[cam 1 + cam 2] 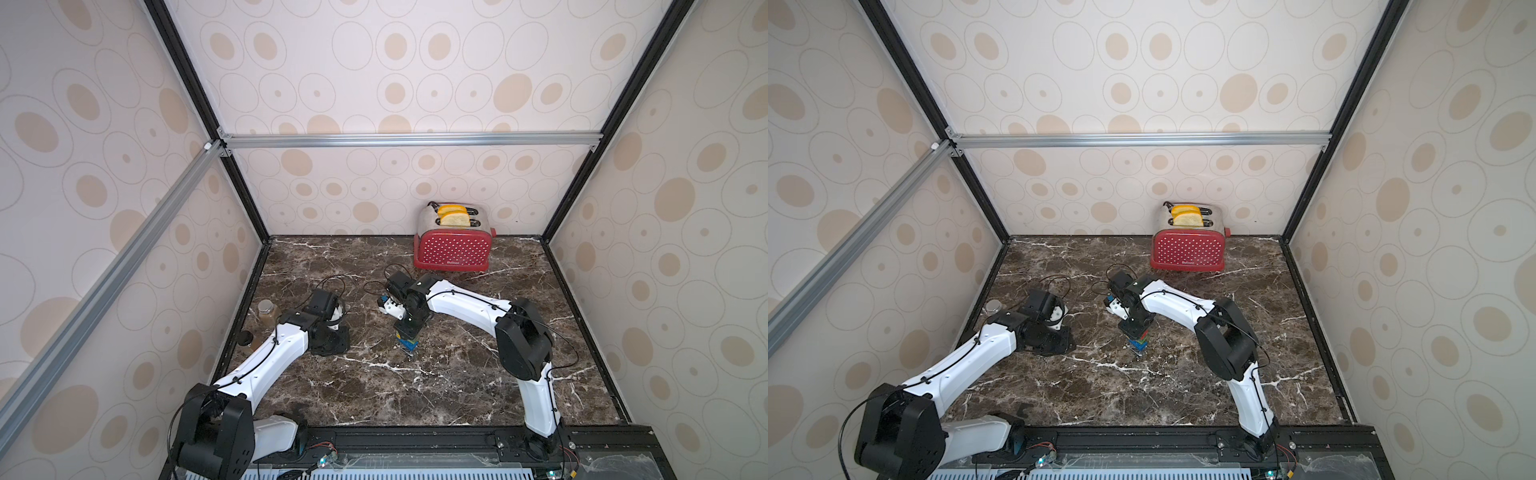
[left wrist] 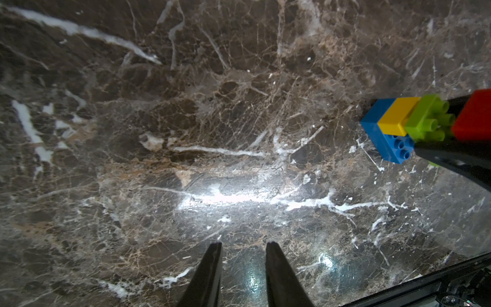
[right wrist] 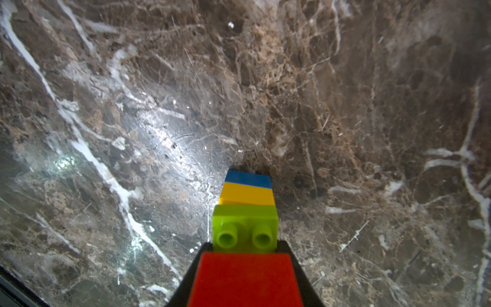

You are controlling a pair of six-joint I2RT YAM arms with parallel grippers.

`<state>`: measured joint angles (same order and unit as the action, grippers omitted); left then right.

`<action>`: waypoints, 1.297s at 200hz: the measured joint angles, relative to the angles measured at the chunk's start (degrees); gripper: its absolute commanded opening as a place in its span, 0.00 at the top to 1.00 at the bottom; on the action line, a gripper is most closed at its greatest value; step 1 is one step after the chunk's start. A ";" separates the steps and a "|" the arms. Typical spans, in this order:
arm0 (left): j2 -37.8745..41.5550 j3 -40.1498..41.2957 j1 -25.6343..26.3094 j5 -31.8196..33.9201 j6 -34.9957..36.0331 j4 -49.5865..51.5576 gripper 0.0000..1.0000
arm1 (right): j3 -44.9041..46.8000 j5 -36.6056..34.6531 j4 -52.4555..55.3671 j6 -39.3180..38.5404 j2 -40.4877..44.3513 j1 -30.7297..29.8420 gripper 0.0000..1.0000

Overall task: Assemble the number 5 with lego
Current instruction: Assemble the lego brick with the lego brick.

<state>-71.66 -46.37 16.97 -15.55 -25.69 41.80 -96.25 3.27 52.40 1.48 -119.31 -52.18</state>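
While the right gripper point(image 3: 245, 245) clamps the red brick point(image 3: 244, 279) atop the lego stack point(image 1: 408, 344) mid-table, we see the left gripper point(image 2: 243, 245) to its left, jaws parted, empty.

Red, lime, yellow, blue lego stack point(image 3: 245, 215); red white-dotted toaster point(image 1: 453, 248); brown white-veined marble table point(image 1: 415, 386).

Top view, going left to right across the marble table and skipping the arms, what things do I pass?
From the left: dark-capped bottle → jar → lego stack → red toaster.
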 measured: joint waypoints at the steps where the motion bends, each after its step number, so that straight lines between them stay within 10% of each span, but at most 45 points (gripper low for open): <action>1: 0.00 0.00 0.00 0.00 0.00 0.02 0.69 | -0.02 -0.02 0.04 0.00 -0.02 -0.02 0.77; 259: -0.37 0.11 -0.15 0.04 -0.02 -0.52 0.69 | -0.31 -1.40 1.03 3.56 -0.42 -0.57 0.80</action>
<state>-72.03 -46.26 16.82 -15.51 -25.71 41.28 -96.55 1.87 53.43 5.04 -119.72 -52.75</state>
